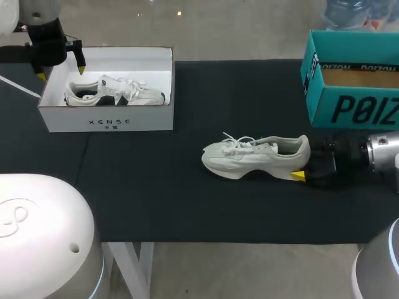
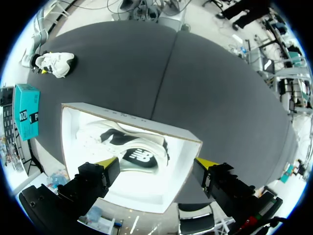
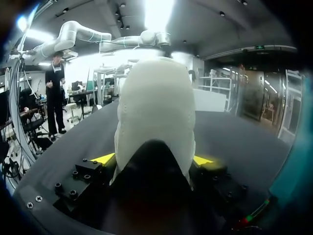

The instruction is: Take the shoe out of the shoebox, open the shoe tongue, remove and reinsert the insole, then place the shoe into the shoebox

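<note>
loose shoe [image 1: 255,156] — off-white | shoebox [image 1: 106,118] — white | second box [image 1: 349,111] teal | table [image 1: 187,205] black

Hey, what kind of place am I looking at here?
Probably a robotics test bench: a left arm and a right arm over a black-covered table with a white shoebox, a teal shoebox and a sneaker.

A short row of thin dark letters is running along the front wall of the white shoebox [image 1: 106,121], at about ten o'clock on the table in the head view. Big dark block letters are filling the front of the teal box [image 1: 358,111] at about two o'clock. Smaller dark letters are sitting on its side wall and its inner back wall. In the left wrist view, a white letter logo is showing on the dark side patch of the sneaker [image 2: 139,157] lying in the white shoebox. Dark letters are also showing on the teal box far beyond it, too small to make out.
</note>
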Robot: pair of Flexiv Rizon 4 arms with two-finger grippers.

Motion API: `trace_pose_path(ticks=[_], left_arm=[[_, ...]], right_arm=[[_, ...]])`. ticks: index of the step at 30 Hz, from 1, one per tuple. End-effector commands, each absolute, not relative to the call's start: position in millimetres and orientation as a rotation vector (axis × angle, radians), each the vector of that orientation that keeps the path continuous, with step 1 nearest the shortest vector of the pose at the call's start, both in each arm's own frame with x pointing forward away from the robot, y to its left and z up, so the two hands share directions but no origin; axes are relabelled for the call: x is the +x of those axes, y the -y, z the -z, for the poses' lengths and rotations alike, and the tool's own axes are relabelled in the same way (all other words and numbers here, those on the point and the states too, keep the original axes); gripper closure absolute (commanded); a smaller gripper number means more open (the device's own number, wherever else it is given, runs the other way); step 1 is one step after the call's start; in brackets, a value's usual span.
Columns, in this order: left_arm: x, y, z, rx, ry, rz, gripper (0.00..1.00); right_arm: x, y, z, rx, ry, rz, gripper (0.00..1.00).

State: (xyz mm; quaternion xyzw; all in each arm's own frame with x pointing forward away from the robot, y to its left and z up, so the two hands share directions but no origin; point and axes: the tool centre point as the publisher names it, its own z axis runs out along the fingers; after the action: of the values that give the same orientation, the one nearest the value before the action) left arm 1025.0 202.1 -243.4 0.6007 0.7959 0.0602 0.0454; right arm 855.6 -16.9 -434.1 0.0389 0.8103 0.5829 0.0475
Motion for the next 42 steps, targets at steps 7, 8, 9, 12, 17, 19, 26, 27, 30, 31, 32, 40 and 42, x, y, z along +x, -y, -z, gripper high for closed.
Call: trace_pose_path(ticks=[7, 8, 9, 12, 17, 19, 26, 27, 30, 31, 32, 40, 42], left_arm=[[1023.9, -202.5, 243.2, 1.834, -2.429, -0.188, 0.00], [1023.9, -202.5, 243.2, 1.834, -2.429, -0.188, 0.00], [1023.9, -202.5, 243.2, 1.834, -2.429, -0.188, 0.00], [1023.9, -202.5, 243.2, 1.834, -2.429, -0.188, 0.00], [989.4, -152.7, 249.5, 1.930, -2.372, -0.126, 0.00], [978.3, -137.5, 250.9, 1.955, -2.353, -0.091, 0.00], [934.2, -74.9, 264.4, 2.054, -2.284, -0.021, 0.00], [931.0, -70.7, 265.0, 2.058, -2.282, -0.013, 0.00], [920.3, -55.4, 266.5, 2.065, -2.273, -0.015, 0.00], [919.8, -53.5, 266.1, 2.052, -2.285, -0.009, 0.00], [920.3, -52.8, 265.4, 2.037, -2.287, -0.019, 0.00], [942.8, -64.8, 259.6, 1.971, -2.322, -0.070, 0.00], [939.3, -61.2, 258.5, 1.974, -2.318, -0.070, 0.00]], right_arm=[[857.8, 15.9, 437.2, 0.119, -2.473, -1.777, 1.00], [857.8, 15.9, 437.2, 0.119, -2.473, -1.777, 1.00], [857.8, 15.9, 437.2, 0.119, -2.473, -1.777, 1.00], [857.8, 15.9, 437.2, 0.119, -2.473, -1.777, 1.00], [857.8, 15.9, 437.2, 0.119, -2.473, -1.777, 1.00], [857.8, 15.9, 437.2, 0.119, -2.473, -1.777, 1.00], [857.8, 15.9, 437.2, 0.119, -2.473, -1.777, 1.00], [857.8, 15.9, 437.2, 0.119, -2.473, -1.777, 1.00], [857.8, 15.9, 437.2, 0.119, -2.473, -1.777, 1.00], [857.8, 15.9, 437.2, 0.119, -2.473, -1.777, 1.00], [857.8, 15.9, 437.2, 0.119, -2.473, -1.777, 1.00], [857.8, 15.9, 437.2, 0.119, -2.473, -1.777, 1.00], [857.8, 15.9, 437.2, 0.119, -2.473, -1.777, 1.00]])
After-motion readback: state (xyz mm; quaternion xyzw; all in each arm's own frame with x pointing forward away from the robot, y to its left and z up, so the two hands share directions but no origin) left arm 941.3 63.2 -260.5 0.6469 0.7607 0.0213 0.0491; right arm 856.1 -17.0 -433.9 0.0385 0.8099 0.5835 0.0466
